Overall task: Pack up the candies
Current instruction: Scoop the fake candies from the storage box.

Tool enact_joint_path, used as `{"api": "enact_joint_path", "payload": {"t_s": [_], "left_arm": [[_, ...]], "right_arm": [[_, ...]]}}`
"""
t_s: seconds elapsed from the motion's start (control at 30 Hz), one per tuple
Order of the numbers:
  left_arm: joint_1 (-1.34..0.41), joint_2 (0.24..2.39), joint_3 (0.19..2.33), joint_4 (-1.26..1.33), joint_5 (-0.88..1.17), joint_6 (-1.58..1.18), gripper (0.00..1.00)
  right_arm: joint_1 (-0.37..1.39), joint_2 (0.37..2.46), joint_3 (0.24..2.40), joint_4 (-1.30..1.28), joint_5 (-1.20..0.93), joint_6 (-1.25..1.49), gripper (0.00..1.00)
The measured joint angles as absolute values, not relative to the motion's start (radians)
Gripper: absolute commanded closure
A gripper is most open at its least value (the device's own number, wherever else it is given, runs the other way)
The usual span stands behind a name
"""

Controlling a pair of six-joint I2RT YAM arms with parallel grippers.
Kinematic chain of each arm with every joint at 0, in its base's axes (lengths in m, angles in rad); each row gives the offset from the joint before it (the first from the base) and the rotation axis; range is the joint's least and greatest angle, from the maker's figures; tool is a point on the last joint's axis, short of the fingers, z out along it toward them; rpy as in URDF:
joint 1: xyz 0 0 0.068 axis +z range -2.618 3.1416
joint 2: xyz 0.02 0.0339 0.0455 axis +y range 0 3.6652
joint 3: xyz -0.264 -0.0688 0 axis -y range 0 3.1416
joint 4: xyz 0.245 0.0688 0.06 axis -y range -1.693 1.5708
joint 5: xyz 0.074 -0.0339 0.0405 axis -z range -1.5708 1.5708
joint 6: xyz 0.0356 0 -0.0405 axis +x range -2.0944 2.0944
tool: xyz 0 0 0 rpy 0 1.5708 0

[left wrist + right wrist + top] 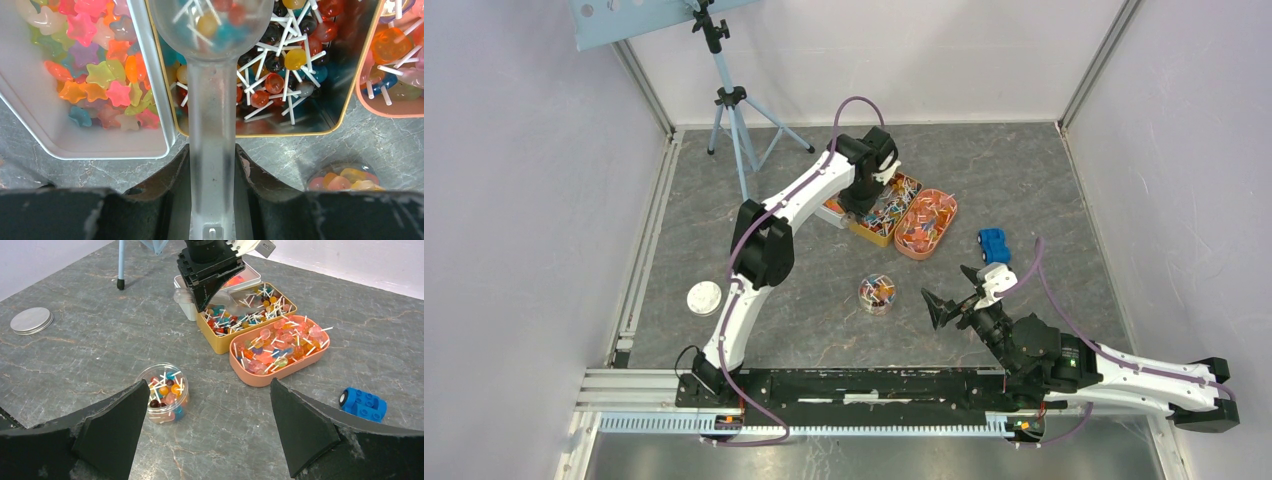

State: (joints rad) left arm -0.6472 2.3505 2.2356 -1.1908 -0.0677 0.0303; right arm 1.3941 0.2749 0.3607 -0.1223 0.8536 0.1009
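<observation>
Grey marbled bench (824, 330), white walls. Left end effector (212, 165) clenched on scoop (212, 100), bowl low over candies (280, 75) in yellow tin (325, 131), twelve o'clock of jar (164, 392); probably loading. Right end effector (209, 390) splayed, empty, three o'clock of jar, out of the scoop's way.

Candies (240, 315) fill three containers side by side at the far centre of the desk (824, 330): a box (100, 145) at left, a tin (215, 342) in the middle and an oval tray (265, 377) at right. The left hand (864, 200) holds a scoop (212, 125) over the tin. Nearer, a jar (165, 419) stands between a lid (704, 298) and the right hand (951, 288). A toy car (994, 244) lies right of the tray, and a tripod (734, 110) stands at far left.
</observation>
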Motion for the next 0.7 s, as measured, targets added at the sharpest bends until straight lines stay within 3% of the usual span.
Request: {"api": "enact_joint_path", "payload": {"t_s": [0.7], "left_arm": [[-0.645,2.278,2.037,-0.976,-0.069,0.043,0.98]], "right_arm": [[1.394,0.275,0.361,-0.122,0.859,0.101,0.02]]}}
